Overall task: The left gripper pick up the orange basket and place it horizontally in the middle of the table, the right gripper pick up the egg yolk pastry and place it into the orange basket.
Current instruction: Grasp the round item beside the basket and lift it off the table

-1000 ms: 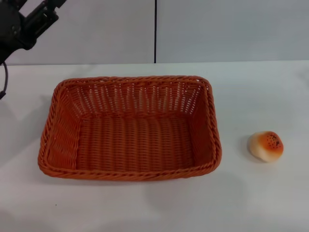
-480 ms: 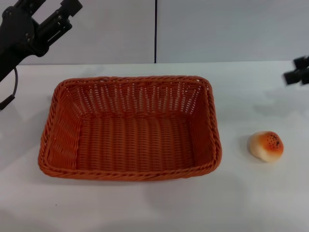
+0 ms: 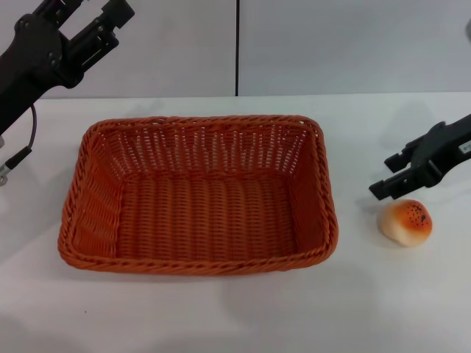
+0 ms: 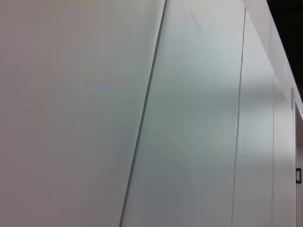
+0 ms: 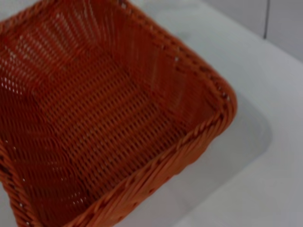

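White surface (image 3: 221, 316) meets a pale panelled wall (image 3: 331, 44). The orange basket (image 3: 199, 195) sits mid-surface. Right hand (image 3: 388, 176), fingers spread, hovers just above the egg yolk pastry (image 3: 405, 221); left hand (image 3: 96, 22), also spread, hangs raised behind the basket.

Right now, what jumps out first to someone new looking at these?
The orange basket, empty, fills the middle of the white table. The small egg yolk pastry lies apart to its right, with the right gripper, open, just above it. The left gripper hangs raised at the far left corner.
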